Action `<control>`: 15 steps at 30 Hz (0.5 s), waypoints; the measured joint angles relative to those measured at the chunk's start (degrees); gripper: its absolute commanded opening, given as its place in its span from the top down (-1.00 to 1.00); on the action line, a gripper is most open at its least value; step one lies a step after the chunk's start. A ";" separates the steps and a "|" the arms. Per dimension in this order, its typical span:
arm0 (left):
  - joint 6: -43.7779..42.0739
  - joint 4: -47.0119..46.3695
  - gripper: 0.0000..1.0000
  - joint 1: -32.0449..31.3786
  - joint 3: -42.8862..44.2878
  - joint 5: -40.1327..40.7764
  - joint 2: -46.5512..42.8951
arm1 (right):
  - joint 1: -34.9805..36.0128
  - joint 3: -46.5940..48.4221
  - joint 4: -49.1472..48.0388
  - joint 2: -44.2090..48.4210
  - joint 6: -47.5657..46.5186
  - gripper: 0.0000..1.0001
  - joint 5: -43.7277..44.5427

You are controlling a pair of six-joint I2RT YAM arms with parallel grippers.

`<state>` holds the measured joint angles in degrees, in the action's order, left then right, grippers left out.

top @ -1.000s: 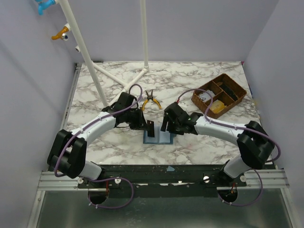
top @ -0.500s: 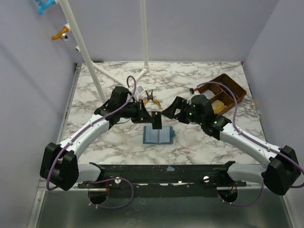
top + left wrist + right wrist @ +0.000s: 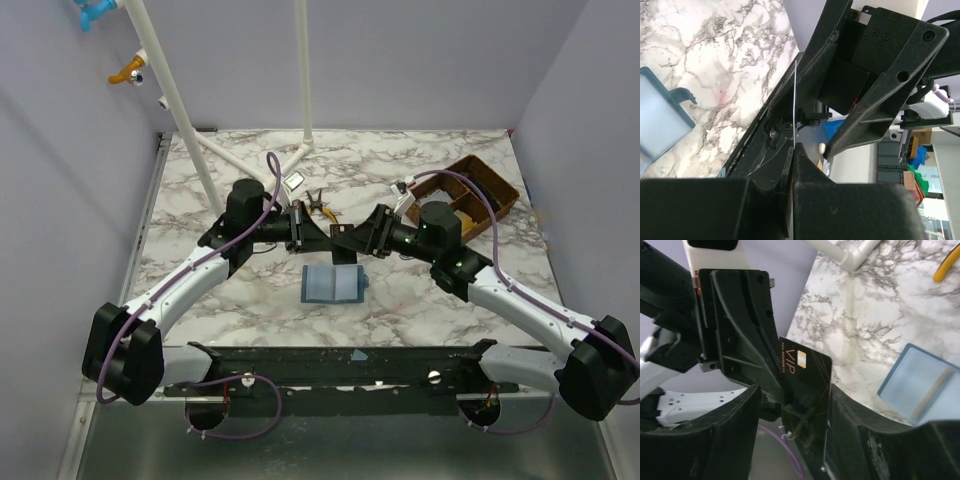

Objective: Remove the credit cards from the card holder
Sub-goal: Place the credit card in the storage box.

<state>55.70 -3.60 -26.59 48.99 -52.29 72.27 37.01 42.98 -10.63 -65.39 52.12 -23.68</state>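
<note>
The blue card holder [image 3: 333, 284] lies open on the marble table, paler blue inside; it also shows in the left wrist view [image 3: 660, 125] and the right wrist view [image 3: 920, 385]. Above and behind it my left gripper [image 3: 316, 233] is shut on a black VIP credit card [image 3: 807, 375], seen edge-on in the left wrist view [image 3: 795, 95]. My right gripper [image 3: 346, 240] faces the left one. Its fingers are open around the card's free end [image 3: 795, 400], with a gap on one side. A thin strip shows inside the holder; I cannot tell what it is.
A brown compartment tray [image 3: 462, 200] stands at the back right. Yellow-handled pliers [image 3: 318, 208] lie just behind the grippers. A white pipe frame [image 3: 250, 165] rises from the back left of the table.
The left gripper has lifted the black card off the holder and turned it towards the right. The right gripper has risen from the holder and now straddles the card.
</note>
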 measured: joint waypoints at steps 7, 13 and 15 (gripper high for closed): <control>2.56 -3.80 1.00 0.02 -1.03 -1.53 -0.07 | -0.85 -1.62 -1.79 1.44 1.97 0.65 -1.36; 3.23 -4.46 0.27 0.37 -1.64 -1.88 -0.22 | -1.31 -1.97 -3.15 1.86 3.65 0.99 -2.36; 3.37 -4.28 0.08 0.33 -1.68 -1.90 -0.28 | -1.31 -1.97 -3.43 1.86 3.80 0.99 -2.38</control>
<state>59.07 -7.88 -26.26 47.31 -54.19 71.99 35.70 41.01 -14.06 -63.53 55.92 -26.06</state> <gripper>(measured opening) 0.290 0.009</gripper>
